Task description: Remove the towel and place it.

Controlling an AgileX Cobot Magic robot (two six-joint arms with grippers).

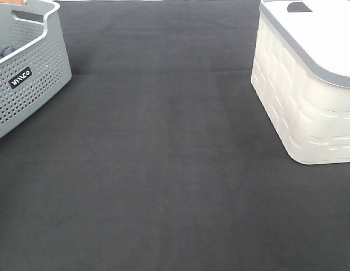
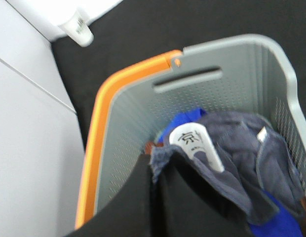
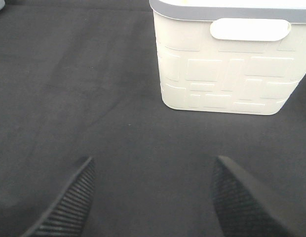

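Towel [image 2: 242, 148] hem sits between the tips of the left gripper [image 2: 158, 159]. Its two black fingers [image 2: 192, 207] are drawn together on that fold, though the left wrist view is blurred. From there the greyish-lavender cloth spreads in rumpled folds across the inside of the grey basket [image 2: 133, 113], with a small white tag [image 2: 262, 134] showing on its far side. A white tube [image 2: 197, 145] printed with dark characters lies on the towel just beyond the fingertips. A bright blue cloth [image 2: 185, 118] shows from under the towel, inside the basket. One wall of the basket carries an orange rim [image 2: 101, 113], and the end wall has a slot handle. Outside the basket, beyond the orange-rimmed corner, a white bottle [image 2: 78, 27] lies on its side.

The basket stands on a black table cover [image 1: 163, 169]. In the high view its perforated side with a small black label [image 1: 20, 77] shows, and neither arm is in that view.

Well apart from the basket, the right gripper [image 3: 153, 197] hangs over bare black cover with its ribbed fingers [image 3: 76, 202] spread wide and nothing between them. Ahead of it, on the side of the table opposite the basket, stands a white bin [image 3: 222, 74] with a grey-rimmed white top.
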